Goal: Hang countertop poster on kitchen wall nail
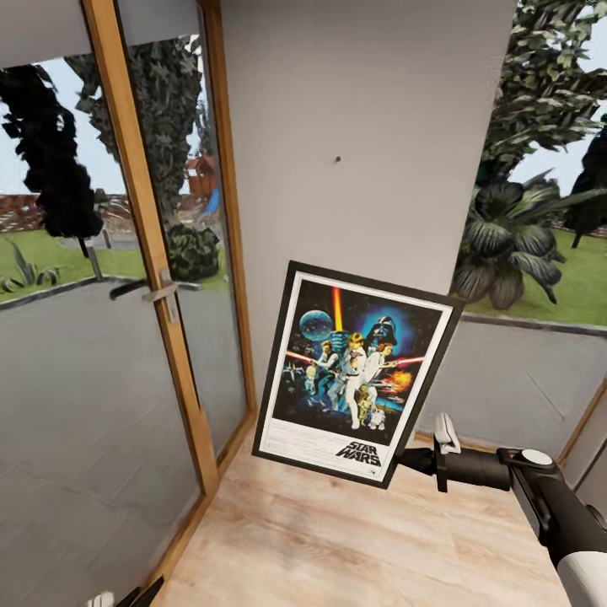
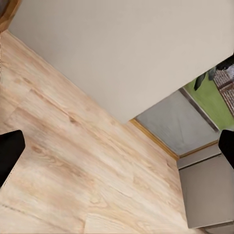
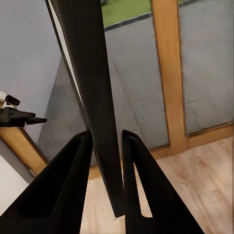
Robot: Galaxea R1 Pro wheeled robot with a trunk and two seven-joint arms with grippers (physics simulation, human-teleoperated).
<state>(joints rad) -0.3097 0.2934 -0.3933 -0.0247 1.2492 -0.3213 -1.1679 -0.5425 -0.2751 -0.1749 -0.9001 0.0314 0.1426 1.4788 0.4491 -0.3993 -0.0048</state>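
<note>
The right claw (image 1: pixel 406 459) is clamped on the lower right edge of the poster (image 1: pixel 354 371), holding it tilted in the air before the grey wall (image 1: pixel 371 101), below a small nail (image 1: pixel 337 158). The left claw (image 2: pixel 117 156) hangs above the wooden floor (image 2: pixel 73 161), fingers apart.

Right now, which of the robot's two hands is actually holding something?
The right tool: its two fingers pinch the edge of the tilted poster. The left tool is open, with just wooden floor between its fingers.
</note>
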